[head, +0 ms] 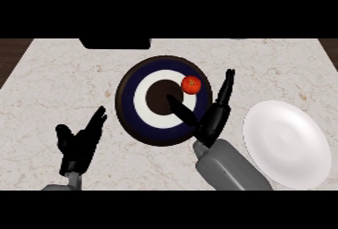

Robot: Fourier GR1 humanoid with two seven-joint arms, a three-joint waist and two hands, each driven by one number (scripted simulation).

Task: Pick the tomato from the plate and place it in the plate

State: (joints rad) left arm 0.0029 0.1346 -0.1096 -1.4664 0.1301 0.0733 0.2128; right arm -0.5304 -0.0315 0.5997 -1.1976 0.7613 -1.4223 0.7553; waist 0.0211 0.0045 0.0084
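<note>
From the head view, the tomato (pixel 191 84) sat on the dark ringed plate (pixel 135 117), on its white band toward the upper right and off the brown centre. I had the right hand (pixel 210 120) spread wide over that plate's right side, its thumb lying across the middle and its fingers (pixel 227 87) stretched up past the rim just right of the tomato. It held nothing; I judged the spread was there to bracket the fruit before closing. The white plate (pixel 290 145) lay near the dark one on its right, beside my right forearm, so the carry looked short. The left hand (pixel 80 142) rested at lower left, fingers straight and up, empty, close to the dark plate's left rim and well away from the white plate only.
</note>
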